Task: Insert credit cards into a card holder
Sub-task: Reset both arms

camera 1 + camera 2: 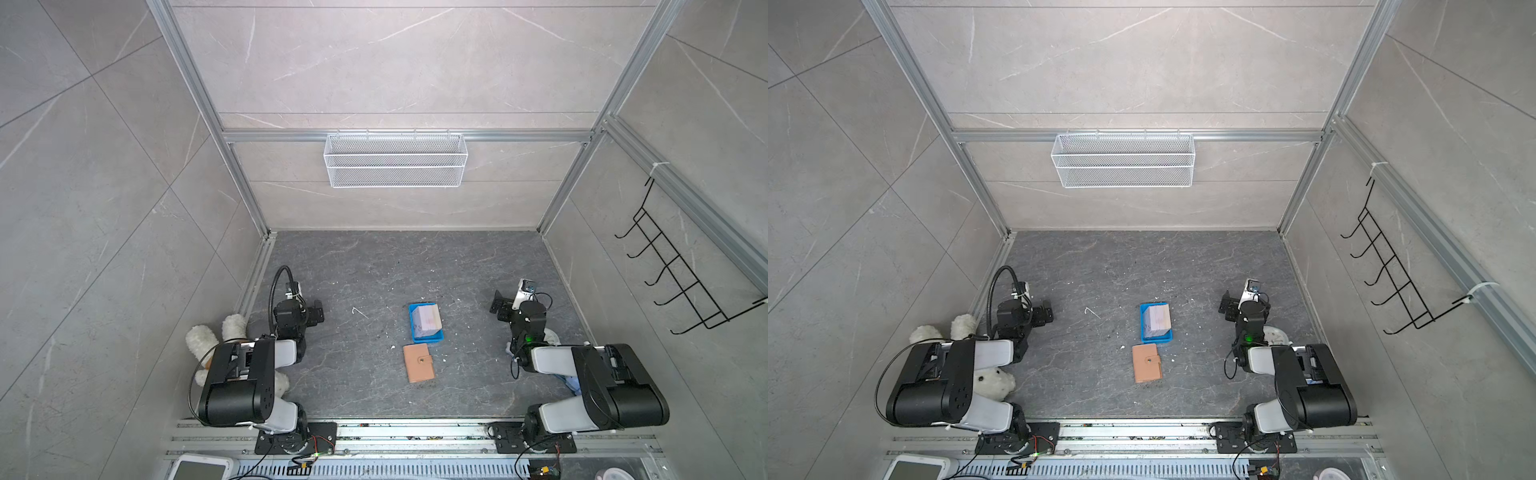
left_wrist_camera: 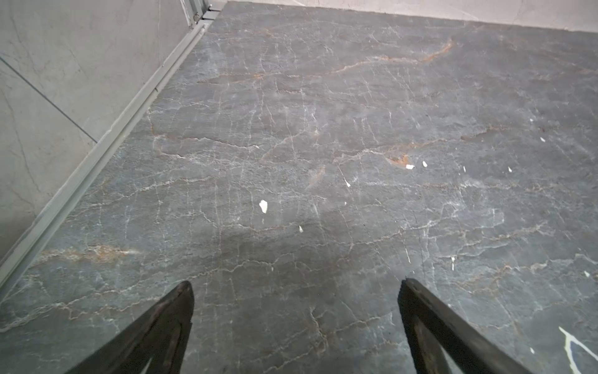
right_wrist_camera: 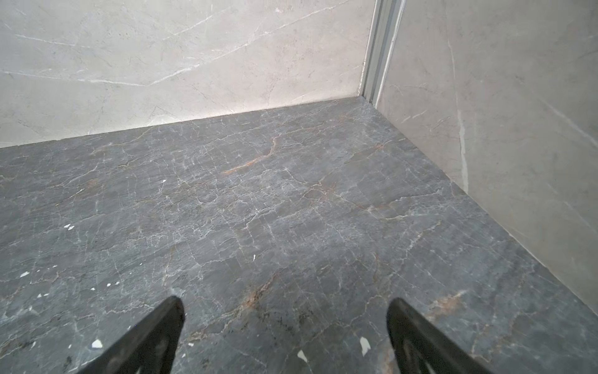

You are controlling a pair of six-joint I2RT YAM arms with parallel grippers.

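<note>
1. The left arm (image 1: pixel 239 374) sits folded at the near left with its elbow raised. The left pincer (image 1: pixel 314 312) hangs over the bare table (image 1: pixel 374 266), left of the middle.
2. In the left wrist view its 2 fingers (image 2: pixel 174 311) are spread wide with nothing between them.
3. The right arm (image 1: pixel 615 382) is folded the same way at the near right. The right pincer (image 1: pixel 498 305) is also spread wide and empty.
4. The card holder (image 1: pixel 419 362) lies closed and flat at the near middle, well apart from both pincers.
5. The credit cards (image 1: pixel 428 320) lean stacked in a blue tray (image 1: pixel 411 328), just on the far side of the holder.
</note>
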